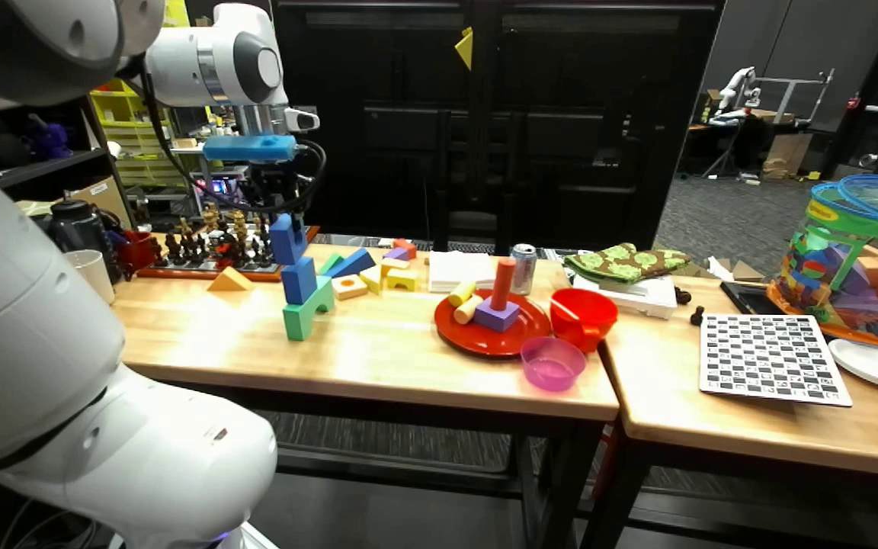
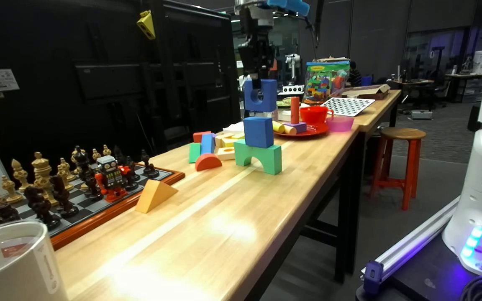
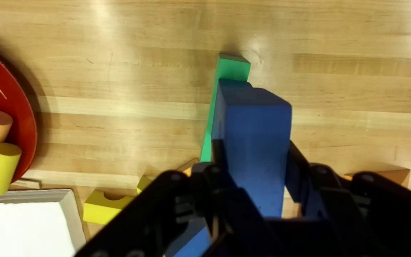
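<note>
Pale, planked wood forms the long rectangular table (image 2: 182, 221). Over it reaches the white, smooth-shelled robot arm (image 1: 176, 65). The round, glossy red plate (image 1: 477, 341) lies on the tabletop, well apart from the arm's wrist. The black two-fingered gripper (image 3: 255, 157) points downward, its jaws drawn narrow on a block. Beneath it, the matte green arch-shaped block (image 2: 268, 155) stands on its two feet. The matte blue block with a rounded notch (image 2: 266, 102) is the one pinched, notch upward; in an exterior view a gap shows under it. Just below, the matte blue square block (image 2: 258, 131) rests on the arch. The step in hand looks like lining up the notched block over the square one, though lifting it away could look the same. Either way, the next move calls for straight, level motion that spares the square block a nudge.
</note>
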Controlling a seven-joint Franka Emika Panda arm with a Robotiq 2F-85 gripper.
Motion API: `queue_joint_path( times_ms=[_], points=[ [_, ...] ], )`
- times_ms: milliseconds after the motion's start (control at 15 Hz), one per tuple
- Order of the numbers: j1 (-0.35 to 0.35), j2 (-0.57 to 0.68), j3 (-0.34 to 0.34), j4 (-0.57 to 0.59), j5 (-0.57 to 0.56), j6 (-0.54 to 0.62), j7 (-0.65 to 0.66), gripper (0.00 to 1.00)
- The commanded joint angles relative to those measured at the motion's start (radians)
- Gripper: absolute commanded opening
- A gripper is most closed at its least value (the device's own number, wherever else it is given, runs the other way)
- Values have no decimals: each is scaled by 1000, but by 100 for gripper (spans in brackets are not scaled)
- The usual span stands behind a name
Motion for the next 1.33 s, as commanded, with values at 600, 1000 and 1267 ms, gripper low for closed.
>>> queue_joint_path(
  times_ms=[600, 1000, 1267],
  points=[
    [1, 55, -9, 49, 37, -8, -32, 15],
    [0, 58, -13, 44, 41, -6, -32, 15],
    [-1, 63, -16, 40, 46, -4, -36, 15]
  ],
)
